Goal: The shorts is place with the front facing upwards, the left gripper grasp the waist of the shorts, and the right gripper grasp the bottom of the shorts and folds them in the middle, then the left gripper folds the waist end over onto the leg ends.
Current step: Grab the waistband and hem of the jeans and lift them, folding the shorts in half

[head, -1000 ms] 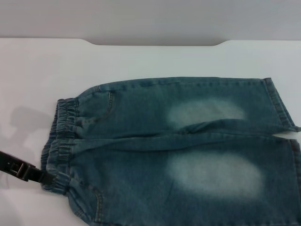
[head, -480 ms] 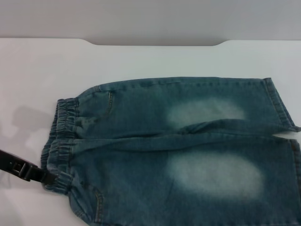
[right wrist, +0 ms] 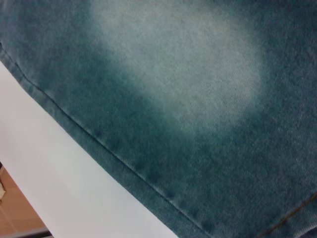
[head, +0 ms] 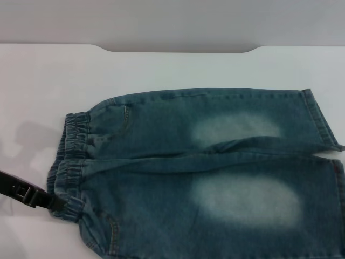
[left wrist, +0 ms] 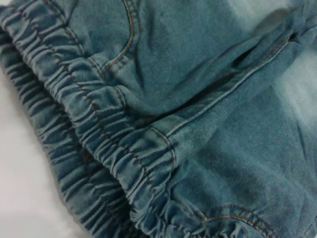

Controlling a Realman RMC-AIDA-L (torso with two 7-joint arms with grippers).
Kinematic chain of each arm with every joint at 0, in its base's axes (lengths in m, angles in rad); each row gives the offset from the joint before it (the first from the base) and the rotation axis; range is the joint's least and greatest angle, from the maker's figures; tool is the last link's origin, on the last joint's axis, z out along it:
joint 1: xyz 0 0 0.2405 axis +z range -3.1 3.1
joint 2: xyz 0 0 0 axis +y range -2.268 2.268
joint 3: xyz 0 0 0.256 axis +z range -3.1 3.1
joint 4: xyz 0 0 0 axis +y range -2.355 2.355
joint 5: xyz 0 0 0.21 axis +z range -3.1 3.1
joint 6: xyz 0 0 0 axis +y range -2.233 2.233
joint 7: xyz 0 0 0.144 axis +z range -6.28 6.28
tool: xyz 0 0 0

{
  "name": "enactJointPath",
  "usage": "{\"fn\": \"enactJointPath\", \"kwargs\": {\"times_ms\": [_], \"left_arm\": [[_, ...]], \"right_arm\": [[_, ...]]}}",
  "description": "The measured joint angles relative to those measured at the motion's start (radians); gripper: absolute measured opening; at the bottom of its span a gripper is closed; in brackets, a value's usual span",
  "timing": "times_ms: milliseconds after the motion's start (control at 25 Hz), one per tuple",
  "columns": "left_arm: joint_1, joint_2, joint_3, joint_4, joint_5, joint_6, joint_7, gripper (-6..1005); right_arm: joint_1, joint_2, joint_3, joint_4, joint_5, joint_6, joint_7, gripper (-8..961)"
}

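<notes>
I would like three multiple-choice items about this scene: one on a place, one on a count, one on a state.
1. Where does the left tool meet the shorts?
A. at the waist of the shorts
B. at the leg ends
C. at the middle seam

2. How many pale faded patches show on the front?
A. one
B. two
C. four

3. How do the shorts lie?
A. folded in half
B. spread flat, unfolded
C. rolled up

Answers:
1 A: in the head view the dark tool reaches the waist of the shorts on its near corner.
2 B: one patch on each leg.
3 B: both legs lie open on the table, no layer turned over.
</notes>
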Motion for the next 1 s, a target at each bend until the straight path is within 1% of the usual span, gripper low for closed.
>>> {"fn": "enactJointPath", "kwargs": {"times_ms": [680,1000], "left_arm": [[-0.008,0.003,-0.001,0.000,0.000,-0.002,0.002,35],[-0.008,0.003,-0.001,0.000,0.000,-0.003,0.002,35]], "right_arm": [[-0.002,0.017,-0.043,-0.003,-0.003,0.005,-0.001,408],[-0.008,0.018,-0.082,-0.005,-0.006,0.025,0.000,93]]}}
